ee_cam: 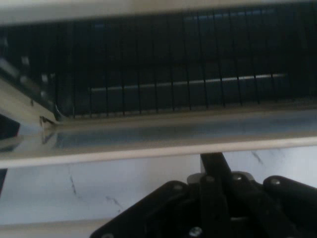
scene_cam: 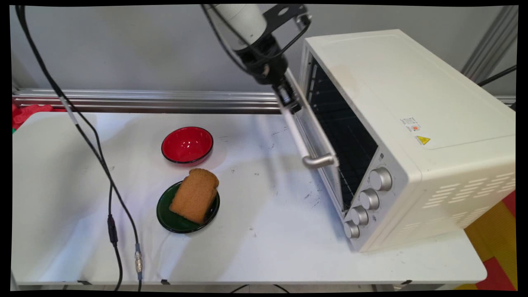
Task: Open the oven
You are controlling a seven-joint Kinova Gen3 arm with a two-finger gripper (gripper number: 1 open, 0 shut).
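Oven door (scene_cam: 317,136): it is ajar, tilted out from the front of the white toaster oven (scene_cam: 412,103), which stands at 3 o'clock on the table (scene_cam: 268,247), taking 12 o'clock as the wall side.
Handle (scene_cam: 298,134): a pale bar on metal ends that runs along the door's free edge.
Gripper (scene_cam: 288,98): it is near the middle of the handle, touching it or just beside it; I cannot say which.
Hand state: I cannot tell if it is spread, pressed together or pinching the bar.
Hand view: the bar crosses the picture just above the black linkage, and the dark wire rack (ee_cam: 188,84) is seen behind it.
Handling, as I judge it: the door seems hinged at its lower edge, so the handle moves on an arc. A slow, even motion along that arc is best.
Knobs (scene_cam: 369,199): four, at 5 o'clock of the door.
Bread (scene_cam: 194,194): one slice on a green plate (scene_cam: 165,214), at 8 o'clock of the gripper, well apart.
Red bowl (scene_cam: 187,144): at 12 o'clock of the plate, near it.
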